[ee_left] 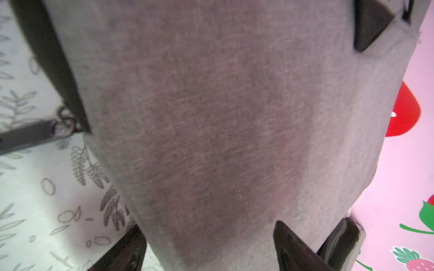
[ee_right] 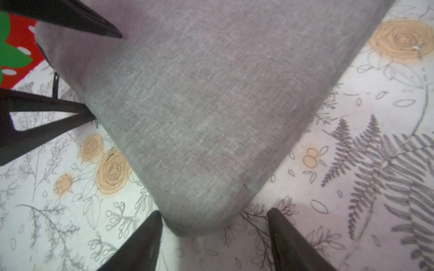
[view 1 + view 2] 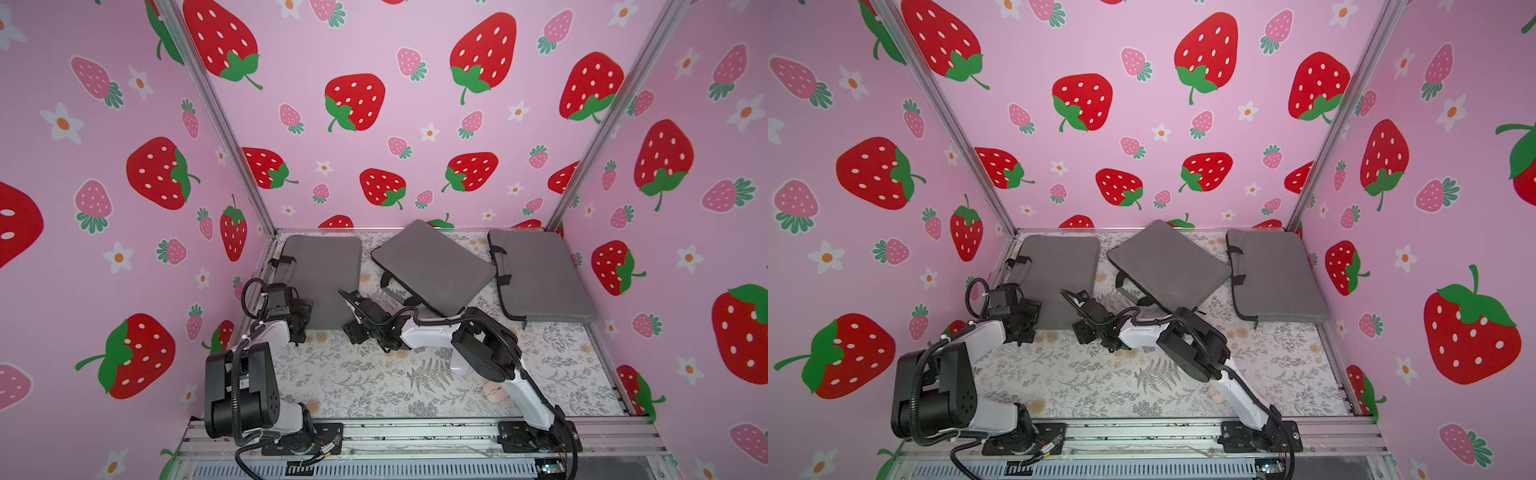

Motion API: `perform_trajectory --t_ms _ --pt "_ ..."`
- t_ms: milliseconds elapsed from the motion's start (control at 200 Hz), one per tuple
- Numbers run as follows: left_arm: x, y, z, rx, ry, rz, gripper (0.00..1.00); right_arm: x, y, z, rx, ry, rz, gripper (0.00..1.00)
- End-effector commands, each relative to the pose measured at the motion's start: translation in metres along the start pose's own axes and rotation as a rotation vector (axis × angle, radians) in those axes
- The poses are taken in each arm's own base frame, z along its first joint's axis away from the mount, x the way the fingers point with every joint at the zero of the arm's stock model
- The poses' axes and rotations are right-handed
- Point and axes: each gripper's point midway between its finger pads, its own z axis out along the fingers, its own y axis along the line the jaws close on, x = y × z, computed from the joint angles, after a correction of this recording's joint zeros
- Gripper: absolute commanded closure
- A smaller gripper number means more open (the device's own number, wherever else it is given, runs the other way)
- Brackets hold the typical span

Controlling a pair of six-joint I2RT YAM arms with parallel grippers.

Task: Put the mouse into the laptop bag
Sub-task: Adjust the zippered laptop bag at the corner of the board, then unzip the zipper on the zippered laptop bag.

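Observation:
The mouse (image 3: pixel 495 392) is small and pink and lies on the floral mat near the front, beside my right arm's lower link; in a top view that arm half hides the mouse (image 3: pixel 1216 395). Three grey laptop bags lie at the back. My left gripper (image 3: pixel 301 322) hovers open over the near edge of the left laptop bag (image 3: pixel 328 274), whose fabric fills the left wrist view under the spread left gripper (image 1: pixel 209 234). My right gripper (image 3: pixel 361 332) is open at that bag's near right corner (image 2: pixel 199 211), which pokes in between the jaws of the right gripper (image 2: pixel 215 215).
The middle bag (image 3: pixel 432 266) lies skewed, the right bag (image 3: pixel 540 274) flat against the right wall. A white rounded thing (image 3: pixel 459 365) shows under my right forearm. Pink strawberry walls enclose three sides; a metal rail (image 3: pixel 415 432) runs along the front.

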Motion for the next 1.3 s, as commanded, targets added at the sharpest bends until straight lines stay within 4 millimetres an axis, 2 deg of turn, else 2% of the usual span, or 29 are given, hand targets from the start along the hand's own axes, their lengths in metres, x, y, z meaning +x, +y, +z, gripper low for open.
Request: perform_trajectory --t_ms 0,30,105,185,270,345,385,525,625,685,770,895,935,1000,1155,1295 --pt "0.012 0.042 0.007 -0.157 0.044 0.055 0.13 0.009 0.005 -0.023 -0.020 0.042 -0.108 0.12" --pt "0.013 0.038 0.006 -0.145 0.049 0.071 0.12 0.004 0.003 -0.037 -0.013 0.021 -0.145 0.07" --pt "0.016 0.022 0.002 -0.060 0.066 0.131 0.12 -0.011 -0.007 -0.075 0.038 -0.032 -0.220 0.03" --pt "0.023 0.008 -0.008 0.035 0.087 0.168 0.11 -0.027 -0.033 -0.126 0.170 -0.094 -0.269 0.01" --pt "0.024 0.001 -0.022 0.102 0.068 0.201 0.11 -0.033 -0.061 -0.172 0.263 -0.146 -0.275 0.05" --pt "0.024 -0.007 -0.037 0.173 0.038 0.228 0.11 -0.028 -0.094 -0.206 0.353 -0.175 -0.258 0.09" --pt "0.023 -0.011 -0.047 0.213 0.014 0.230 0.11 -0.023 -0.119 -0.223 0.408 -0.181 -0.230 0.13" --pt "0.028 -0.028 -0.078 0.398 -0.044 0.257 0.11 0.009 -0.193 -0.259 0.526 -0.168 -0.098 0.15" --pt "0.027 -0.031 -0.094 0.458 -0.110 0.277 0.09 0.036 -0.237 -0.269 0.537 -0.156 0.057 0.16" --pt "0.027 -0.031 -0.099 0.475 -0.125 0.276 0.09 0.049 -0.257 -0.271 0.534 -0.152 0.138 0.18" --pt "0.030 -0.033 -0.103 0.502 -0.117 0.278 0.09 0.069 -0.277 -0.269 0.527 -0.127 0.244 0.23" --pt "0.034 -0.039 -0.105 0.518 -0.091 0.284 0.09 0.093 -0.297 -0.262 0.453 -0.111 0.364 0.29" --pt "0.036 -0.038 -0.102 0.515 -0.078 0.277 0.09 0.098 -0.301 -0.261 0.423 -0.113 0.395 0.30" --pt "0.038 -0.035 -0.097 0.503 -0.054 0.259 0.09 0.095 -0.296 -0.256 0.350 -0.126 0.397 0.33" --pt "0.043 -0.033 -0.084 0.472 -0.012 0.250 0.10 0.098 -0.304 -0.254 0.385 -0.115 0.413 0.31" --pt "0.046 -0.035 -0.078 0.458 0.024 0.253 0.10 0.099 -0.305 -0.240 0.347 -0.087 0.422 0.33"
